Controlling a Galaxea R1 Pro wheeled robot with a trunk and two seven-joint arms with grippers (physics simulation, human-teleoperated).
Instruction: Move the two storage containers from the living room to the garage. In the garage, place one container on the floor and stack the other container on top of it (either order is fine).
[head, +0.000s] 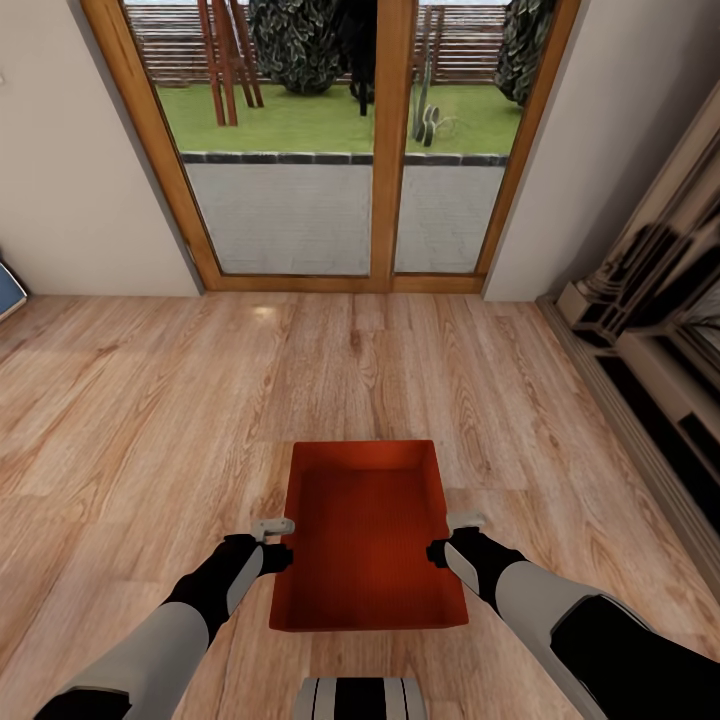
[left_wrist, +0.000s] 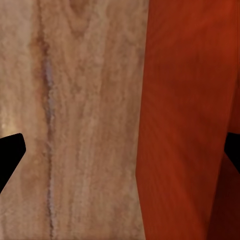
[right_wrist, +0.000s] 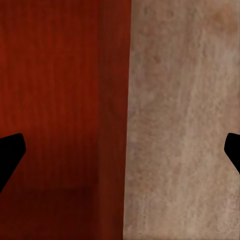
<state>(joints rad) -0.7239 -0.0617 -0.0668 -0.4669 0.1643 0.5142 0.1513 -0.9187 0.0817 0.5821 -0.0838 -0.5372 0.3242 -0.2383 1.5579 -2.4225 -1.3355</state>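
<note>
A red-orange open-top storage container lies empty on the light wood plank floor of the living room, straight ahead of me. My left gripper is open at the bin's left wall, its fingers straddling that wall. My right gripper is open at the right wall, with one finger inside the bin and one outside. In the wrist views the left gripper and the right gripper each show dark fingertips spread wide apart over the bin's wall. The garage is out of view.
A wood-framed glass sliding door fills the far wall, with a patio and lawn behind it. A long dark cabinet runs along the right side. A blue object pokes in at the left edge. My base is just behind the bin.
</note>
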